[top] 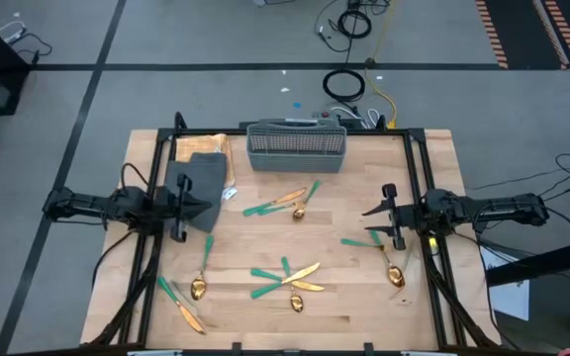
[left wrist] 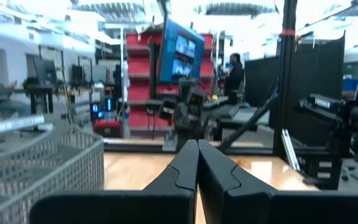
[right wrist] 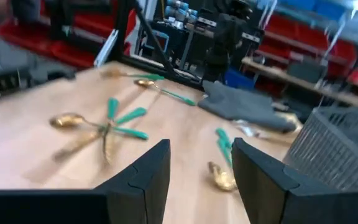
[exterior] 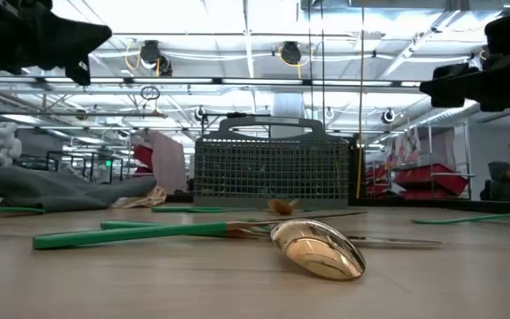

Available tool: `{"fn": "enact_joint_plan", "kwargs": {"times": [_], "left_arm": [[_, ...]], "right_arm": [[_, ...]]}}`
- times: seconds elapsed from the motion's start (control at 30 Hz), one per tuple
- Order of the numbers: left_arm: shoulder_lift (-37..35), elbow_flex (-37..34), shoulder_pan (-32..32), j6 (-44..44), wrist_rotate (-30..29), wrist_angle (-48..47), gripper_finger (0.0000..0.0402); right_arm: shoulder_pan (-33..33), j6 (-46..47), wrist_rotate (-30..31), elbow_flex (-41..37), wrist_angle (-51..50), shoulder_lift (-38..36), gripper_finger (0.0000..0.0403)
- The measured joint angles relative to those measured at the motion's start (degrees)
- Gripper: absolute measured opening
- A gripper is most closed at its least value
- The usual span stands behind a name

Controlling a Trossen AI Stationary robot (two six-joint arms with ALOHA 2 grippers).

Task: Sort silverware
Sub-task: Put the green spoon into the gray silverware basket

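The silverware, gold-headed with green handles, lies scattered flat on the wooden table: a group of three near the middle, a crossed cluster [top: 287, 277] toward the front, some at the front left [top: 192, 297] and some at the right [top: 392, 265]. A spoon [exterior: 317, 249] lies close to the low camera. My left gripper [top: 181, 206] hovers shut at the table's left, over the grey cloth [top: 202, 182]; its fingers [left wrist: 185, 168] meet with nothing between them. My right gripper [top: 385, 220] stands open [right wrist: 201, 168] at the right, held above the table.
A grey mesh basket [top: 297, 146] stands at the table's far edge, also seen upright in the low view [exterior: 271, 168]. The folded grey cloth [right wrist: 247, 106] lies at the far left. Black frame rails [top: 422, 168] run along the table's sides.
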Motion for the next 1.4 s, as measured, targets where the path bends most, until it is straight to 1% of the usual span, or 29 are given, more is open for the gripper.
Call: {"fn": "enact_joint_plan", "kwargs": {"times": [0.07, 0.13, 0.23, 0.37, 0.47, 0.53, 0.6, 0.7, 0.83, 0.87, 0.93, 1.0, 1.03, 1.1, 1.13, 1.2, 1.27, 1.33, 1.4], "left_arm": [[0.0, 0.0, 0.0, 0.1, -0.1, 1.0, 0.0008], [0.0, 0.0, 0.0, 0.2, -1.2, 2.0, 0.0009], [0.0, 0.1, 0.0, 0.1, -5.9, 4.7, 0.0008], [0.0, 0.1, 0.0, -5.3, -11.3, 7.0, 0.0008], [0.0, 1.2, 0.0, -8.1, -10.7, 6.6, 0.0009], [0.1, 3.0, -0.1, -11.3, -9.9, 4.2, 0.0009], [1.0, 5.2, -0.1, -15.0, -9.7, 1.2, 0.0008], [3.7, 10.2, -0.1, -17.9, -9.3, -3.1, 0.0009], [10.4, 17.6, -0.1, -22.5, -8.6, -8.8, 0.0008], [12.5, 19.9, -0.1, -22.8, -8.3, -11.6, 0.0008], [17.4, 24.9, -0.1, -22.9, -8.2, -20.3, 0.0008], [23.4, 29.8, -0.1, -23.3, -8.5, -32.2, 0.0008], [26.6, 31.8, -0.1, -22.9, -7.9, -37.5, 0.0009], [32.9, 34.7, -0.3, -21.1, -4.5, -45.2, 0.0008], [35.9, 35.5, -0.9, -20.0, -3.0, -47.1, 0.0008], [41.6, 36.2, -2.8, -16.9, -0.4, -48.0, 0.0009], [46.9, 36.7, -5.1, -15.2, 0.1, -47.7, 0.0009], [51.5, 37.1, -6.5, -16.4, 0.1, -48.0, 0.0014], [55.6, 37.1, -7.6, -19.6, 0.4, -49.2, 0.0024]], "right_arm": [[0.0, -2.7, -0.2, 0.0, 1.4, 0.0, 0.016], [0.0, -0.8, -0.7, 0.0, 4.6, 0.0, 0.016], [0.0, 6.4, -0.7, 0.0, 11.7, 0.0, 0.016], [0.0, 7.6, -0.6, 0.0, 21.6, 0.0, 0.016], [0.0, 14.9, -0.6, 0.0, 25.1, 0.0, 0.016], [0.0, 18.3, -0.7, 0.0, 26.7, 0.0, 0.016], [0.0, 19.9, -2.3, 0.0, 27.2, 0.0, 0.016], [0.1, 19.7, -5.2, 0.0, 27.0, 0.0, 0.016], [0.1, 19.0, -5.7, 0.0, 27.4, 0.0, 0.016], [0.1, 18.5, -5.8, 0.0, 27.4, 0.0, 0.016], [0.1, 17.7, -6.3, 0.0, 27.3, 0.0, 0.016], [0.1, 17.3, -6.4, 0.0, 27.2, 0.0, 0.016], [0.1, 17.3, -6.4, 0.0, 26.9, 0.0, 0.016], [0.1, 17.3, -6.4, 0.0, 26.1, 0.0, 0.016], [0.1, 17.3, -6.4, 0.0, 25.6, 0.0, 0.016], [0.1, 17.3, -6.4, 0.0, 24.4, 0.0, 0.016], [0.1, 17.3, -6.4, 0.0, 23.5, 0.0, 0.016], [0.1, 17.8, -6.4, 0.0, 23.1, 0.0, 0.016], [0.1, 18.2, -6.4, 0.0, 22.6, 0.0, 0.016]]}}
